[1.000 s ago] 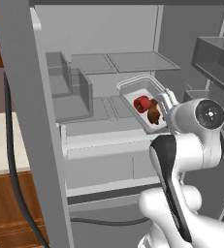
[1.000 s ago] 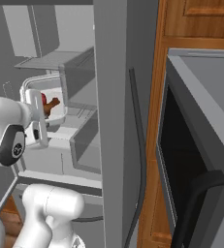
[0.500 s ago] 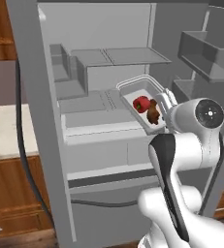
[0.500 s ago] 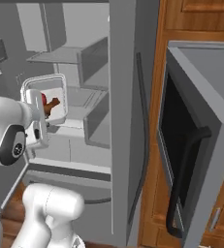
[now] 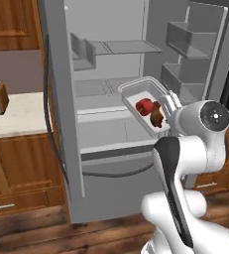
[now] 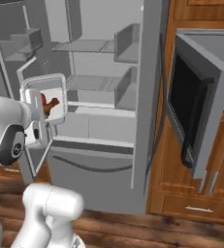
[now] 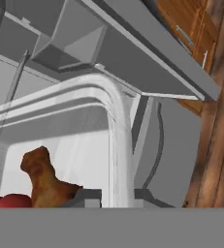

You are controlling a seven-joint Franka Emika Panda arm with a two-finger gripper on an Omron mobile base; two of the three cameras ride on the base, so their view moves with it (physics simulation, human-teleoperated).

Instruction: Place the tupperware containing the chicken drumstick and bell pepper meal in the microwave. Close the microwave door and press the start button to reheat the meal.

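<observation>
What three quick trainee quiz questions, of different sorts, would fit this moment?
1. True or false: the tupperware is held up clear of the fridge shelves by the gripper.
2. Which foods lie in it? A) bell pepper and chicken drumstick B) bread and cheese C) nothing
3. Fill in: the microwave door stands ____.

Key: 1 true; 2 A; 3 open. The jaws pinch the tray's rim, as the hand view shows.
</observation>
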